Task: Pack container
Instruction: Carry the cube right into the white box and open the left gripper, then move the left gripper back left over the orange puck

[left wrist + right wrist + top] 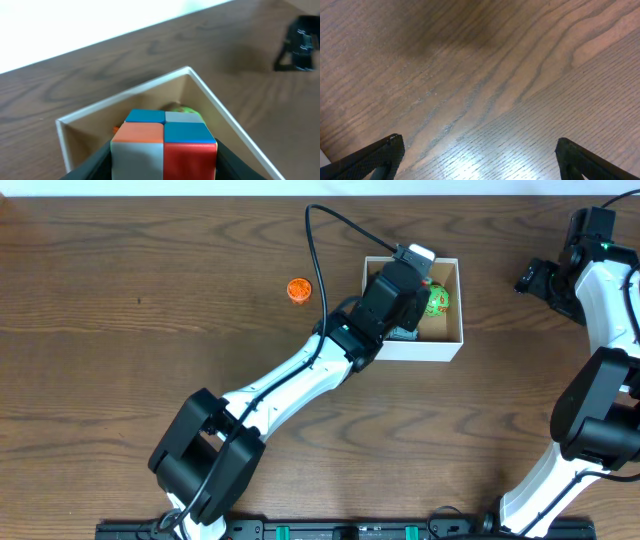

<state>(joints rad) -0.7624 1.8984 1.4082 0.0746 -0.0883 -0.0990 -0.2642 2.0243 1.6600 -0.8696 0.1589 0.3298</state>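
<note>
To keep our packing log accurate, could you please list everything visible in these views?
container: one, white outside and brown inside, right of centre
colour cube: one, blue, orange, red and grey, over the container
green toy: one, green, inside the container
orange object: one, orange, on table left of container
table: one, brown wood, under everything
left gripper: one, black, shut on the colour cube
right gripper: one, black, open, far right above table

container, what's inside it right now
A green toy lies inside. The left gripper holds a multicoloured cube over the container, hiding the floor beneath.
</note>
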